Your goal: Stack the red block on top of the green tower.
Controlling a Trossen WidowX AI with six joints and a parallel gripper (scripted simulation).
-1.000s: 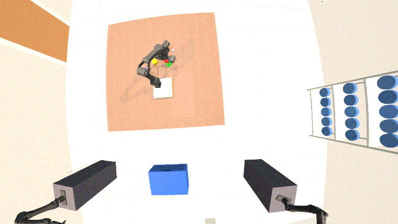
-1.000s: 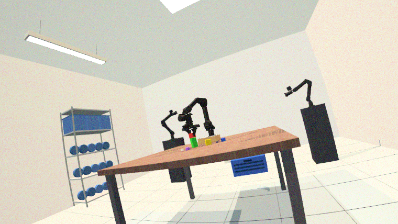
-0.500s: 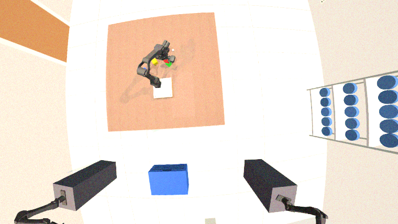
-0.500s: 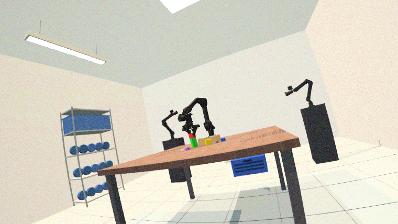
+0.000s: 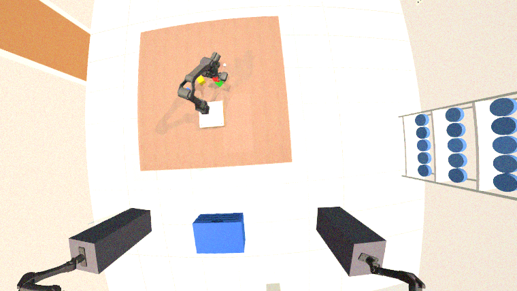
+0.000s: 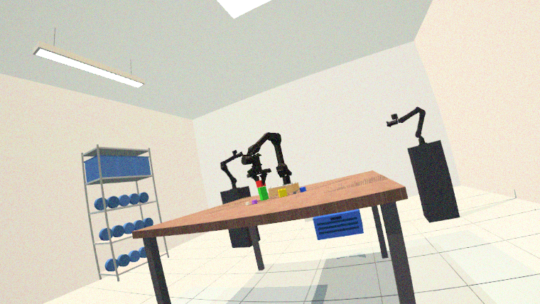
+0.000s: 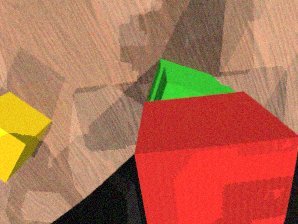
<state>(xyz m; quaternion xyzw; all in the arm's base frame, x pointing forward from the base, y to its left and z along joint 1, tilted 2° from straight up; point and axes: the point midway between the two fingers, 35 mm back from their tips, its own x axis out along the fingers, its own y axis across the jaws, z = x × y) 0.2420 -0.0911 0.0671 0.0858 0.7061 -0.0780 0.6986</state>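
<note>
The wooden table (image 6: 339,196) carries everything in play, and the arm (image 6: 273,147) reaches over it from its pale base plate (image 5: 211,115). At the arm's tip the end effector (image 6: 259,177) is closed about halfway onto the red block (image 7: 213,176), gripping it by two opposite side faces.

Directly beneath the end effector stands the green tower (image 6: 263,192), upright. In the exterior view the red block sits right at the tower's top, but whether the two already touch cannot be told. The wrist view shows a green corner (image 7: 182,83) peeking out beyond the far edge of the red block, so the alignment looks close but perhaps not square.

Off to one side of the end effector lies a yellow block (image 7: 16,132), apart from the tower. Small purple (image 6: 254,202) and white (image 6: 247,203) pieces sit on the table a little farther off, and a small blue cube (image 6: 303,189) beyond the yellow one.

The red block looks rigid, light and flat-faced, so it should not deform in the grip. Its smooth sides could slip if squeezed weakly. The present hold on opposite faces suits it, since it leaves the underside free to seat. The tower is narrow, so a sideways nudge on release would likely topple it.
</note>
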